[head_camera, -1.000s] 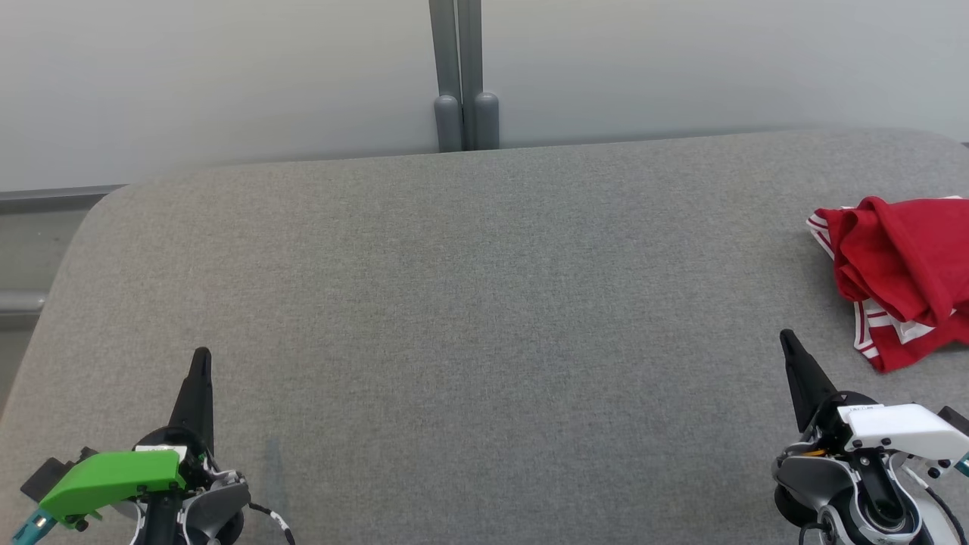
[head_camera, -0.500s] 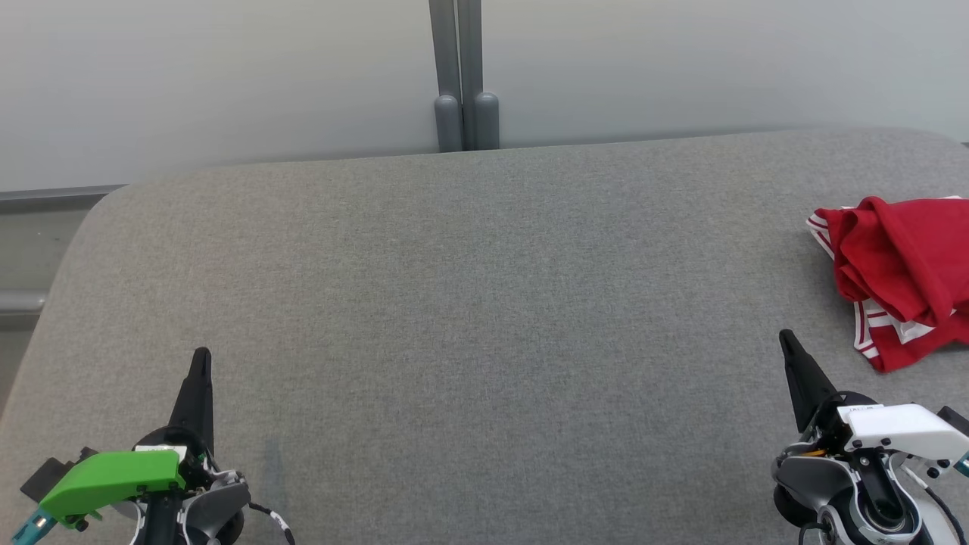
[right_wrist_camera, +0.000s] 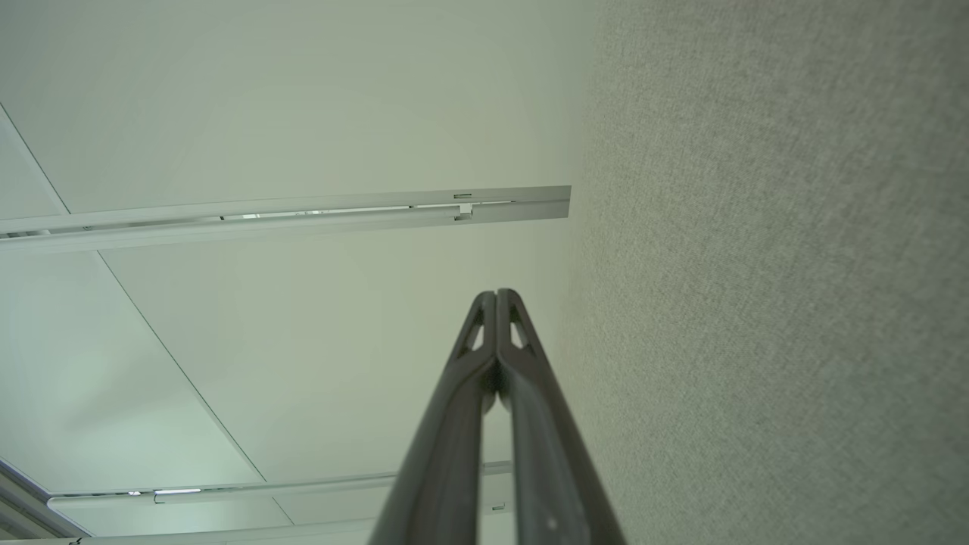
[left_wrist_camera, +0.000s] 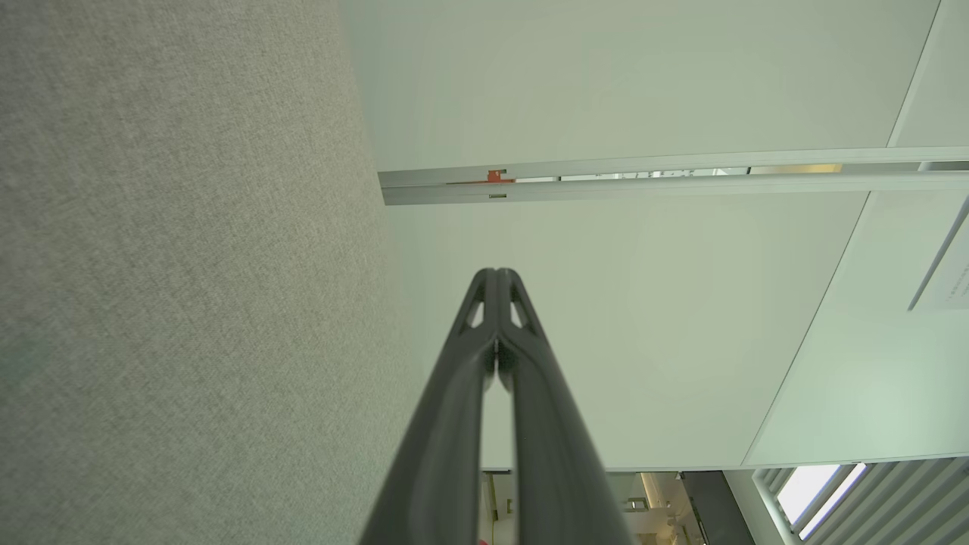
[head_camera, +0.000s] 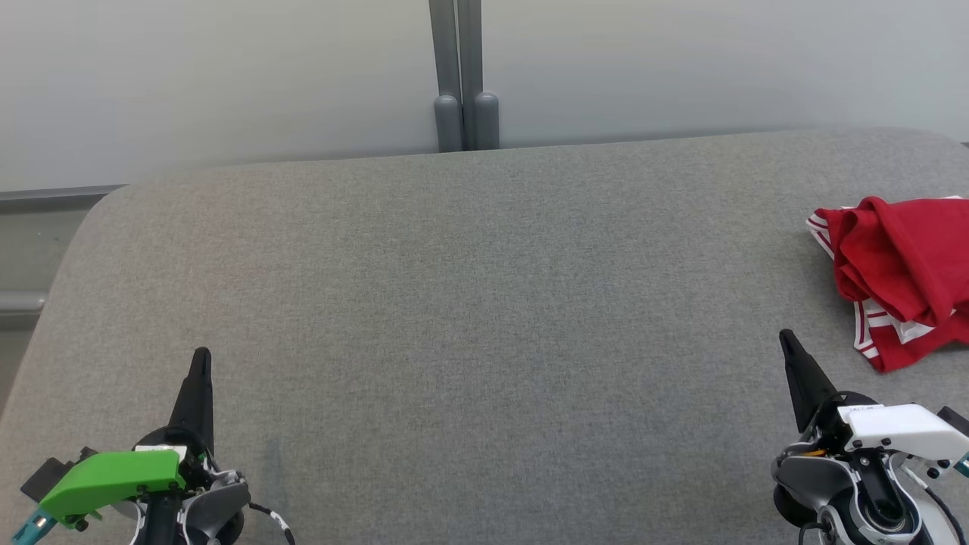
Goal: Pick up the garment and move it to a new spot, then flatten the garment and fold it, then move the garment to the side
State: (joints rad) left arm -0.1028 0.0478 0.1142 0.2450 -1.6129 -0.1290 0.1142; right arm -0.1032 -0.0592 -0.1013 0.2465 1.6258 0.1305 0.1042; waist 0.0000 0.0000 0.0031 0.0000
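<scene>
Both claws are pinched shut and hold nothing. The left claw [head_camera: 200, 354] is at 7 o'clock in the head view and the right claw [head_camera: 787, 337] at 5 o'clock, each pointing away across the grey worktop [head_camera: 484, 303].

Over the last second we find nothing changed: neither claw has shifted, and the garment [head_camera: 901, 265] lies as it did. It is a bunched heap of red cloth with white-striped trim at 3 o'clock, at the worktop's right edge, near the right claw but apart from it.

We judge that this pause fits 2 stages. The heap may be waiting to be lifted, or it may have been set aside after a loose fold. It looks rumpled, not flat.

We see a small white label [head_camera: 863, 409] on the right claw's housing and a paper sheet [left_wrist_camera: 946, 280] on the wall. Both are too small to read, and no brand shows on the garment.
</scene>
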